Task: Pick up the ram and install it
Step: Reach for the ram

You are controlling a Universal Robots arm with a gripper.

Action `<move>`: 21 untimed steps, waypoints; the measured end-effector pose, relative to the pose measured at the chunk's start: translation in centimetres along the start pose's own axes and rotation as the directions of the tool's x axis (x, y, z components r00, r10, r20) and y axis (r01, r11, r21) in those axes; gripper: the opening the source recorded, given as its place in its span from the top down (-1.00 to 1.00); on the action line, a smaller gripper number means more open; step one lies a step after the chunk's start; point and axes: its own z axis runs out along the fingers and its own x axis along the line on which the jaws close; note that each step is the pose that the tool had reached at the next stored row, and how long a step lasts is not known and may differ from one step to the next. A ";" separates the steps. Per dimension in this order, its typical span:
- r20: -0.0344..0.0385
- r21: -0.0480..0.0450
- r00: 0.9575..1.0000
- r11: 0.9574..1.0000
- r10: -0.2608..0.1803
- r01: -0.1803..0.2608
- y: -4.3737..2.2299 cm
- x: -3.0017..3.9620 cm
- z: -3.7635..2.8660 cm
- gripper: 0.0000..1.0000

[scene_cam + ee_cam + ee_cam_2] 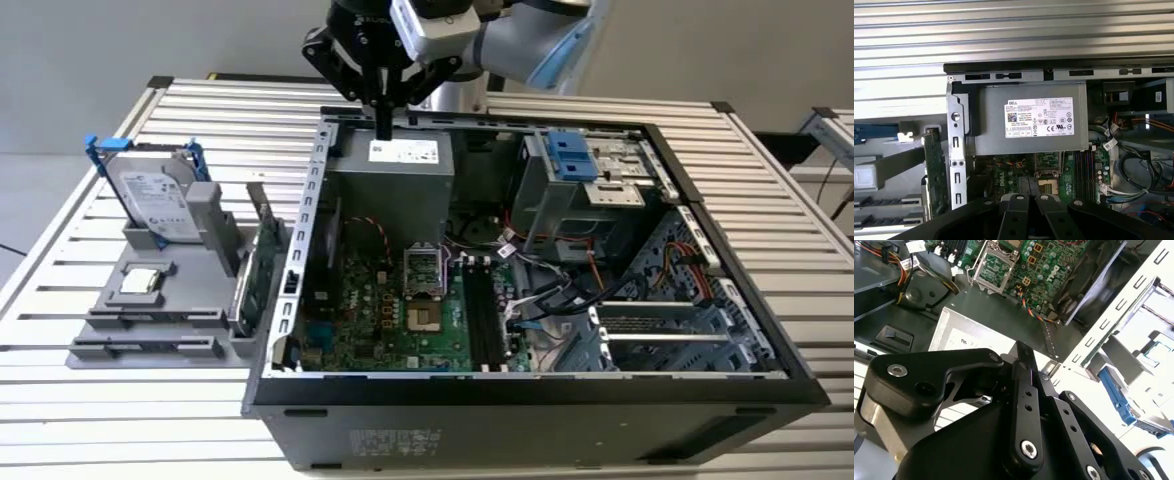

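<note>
My gripper (384,126) hangs shut, with nothing between its fingers, over the back edge of the open computer case (534,385). It sits just above the grey power supply (394,180), which both wrist views show below the fingers (1019,202). The black memory slots (478,315) lie on the green motherboard (380,315), toward the case front from the gripper. A thin green board (254,275) stands on edge at the grey fixture's side next to the case, also in the first wrist view (934,170). I cannot tell whether it is the ram.
On the exterior view's left, a grey fixture (147,335) carries a silver hard drive in a blue frame (150,195) and a square processor (144,282). Cables (561,295) and drive bays (587,170) crowd the case's right half. All rests on a slatted metal table (80,400).
</note>
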 end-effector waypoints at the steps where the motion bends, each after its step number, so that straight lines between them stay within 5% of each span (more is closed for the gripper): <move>1: 0.000 0.000 1.000 1.000 0.000 0.000 0.00 0.05 0.00 1.00; 21: 0.000 0.000 1.000 1.000 0.000 0.000 -0.18 2.37 -0.04 1.00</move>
